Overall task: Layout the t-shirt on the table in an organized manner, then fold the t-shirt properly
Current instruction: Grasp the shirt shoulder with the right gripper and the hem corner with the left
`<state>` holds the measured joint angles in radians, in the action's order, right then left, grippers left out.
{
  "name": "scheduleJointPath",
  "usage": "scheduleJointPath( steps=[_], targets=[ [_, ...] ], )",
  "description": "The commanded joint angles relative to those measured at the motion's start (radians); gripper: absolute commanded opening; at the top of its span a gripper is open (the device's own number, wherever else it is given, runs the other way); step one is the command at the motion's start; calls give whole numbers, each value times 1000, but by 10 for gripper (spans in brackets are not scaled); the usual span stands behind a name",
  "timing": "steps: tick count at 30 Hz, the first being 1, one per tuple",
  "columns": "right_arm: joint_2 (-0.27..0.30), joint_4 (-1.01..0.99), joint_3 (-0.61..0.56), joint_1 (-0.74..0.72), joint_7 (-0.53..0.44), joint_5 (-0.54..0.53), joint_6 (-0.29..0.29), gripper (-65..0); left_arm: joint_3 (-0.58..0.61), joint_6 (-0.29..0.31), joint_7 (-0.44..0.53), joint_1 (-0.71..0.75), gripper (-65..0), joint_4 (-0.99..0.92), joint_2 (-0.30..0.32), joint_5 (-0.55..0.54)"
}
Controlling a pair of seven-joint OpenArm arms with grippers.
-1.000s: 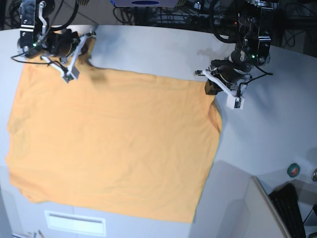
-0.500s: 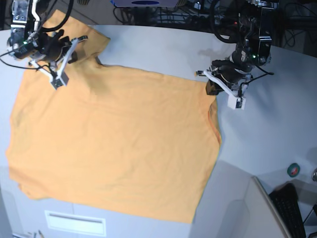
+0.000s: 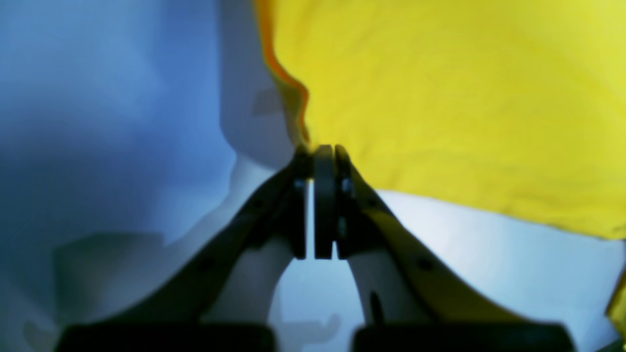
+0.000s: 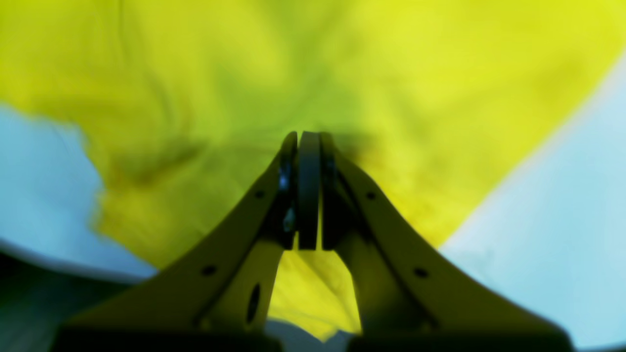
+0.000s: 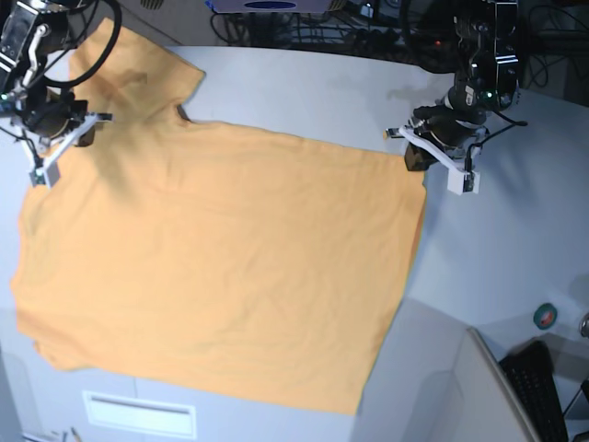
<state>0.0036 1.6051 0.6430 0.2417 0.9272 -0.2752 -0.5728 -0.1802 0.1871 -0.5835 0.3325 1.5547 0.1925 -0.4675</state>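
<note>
One orange t-shirt [image 5: 221,267] lies on one pale table [image 5: 515,221]. Two grippers show, the left gripper [image 5: 433,164] and the right gripper [image 5: 57,147]. One small round green and red object [image 5: 546,315] sits near the table's edge, beside one black keyboard [image 5: 538,387].

The t-shirt [image 5: 221,267] is soft matt cloth (lightly creased); the table [image 5: 515,239] looks smooth, faintly sheeny.

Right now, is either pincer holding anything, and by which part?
Only the left pincer holds the t-shirt. The left pincer pinches a corner at its edge; the right pincer is shut but empty, over the cloth.
</note>
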Motion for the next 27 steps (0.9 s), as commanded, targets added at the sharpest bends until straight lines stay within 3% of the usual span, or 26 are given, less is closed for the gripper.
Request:
scheduleJointPath(
  steps=[1, 3, 6, 8, 20, 25, 27],
  targets=[
    [-1, 27, 48, -8, -4, -12, -8, -650, -3, 10, 20, -6, -650, 17, 9, -9],
    [-15, 30, 105, 3, -4, -16, -8, -650, -3, 10, 20, -5, -650, 17, 9, -9],
    [-17, 28, 169, 44, -9, -68, -8, -390, -3, 10, 20, -5, -650, 17, 9, -9],
    [-15, 28, 196, 69, -10, -106, -8, -327, -3, 10, 20, -5, -650, 17, 9, -9],
    [26, -162, 229, 81, -44, -123, -10, -344, -2, 12, 20, -5, -650, 17, 9, -9],
    [26, -160, 143, 107, -56, -120, -103, -345, -2, 12, 20, -5, -650, 17, 11, -9],
    [23, -173, 139, 106, -59, -120, -105, -347, -2, 12, 20, -5, -650, 17, 11, -9]
  ],
)
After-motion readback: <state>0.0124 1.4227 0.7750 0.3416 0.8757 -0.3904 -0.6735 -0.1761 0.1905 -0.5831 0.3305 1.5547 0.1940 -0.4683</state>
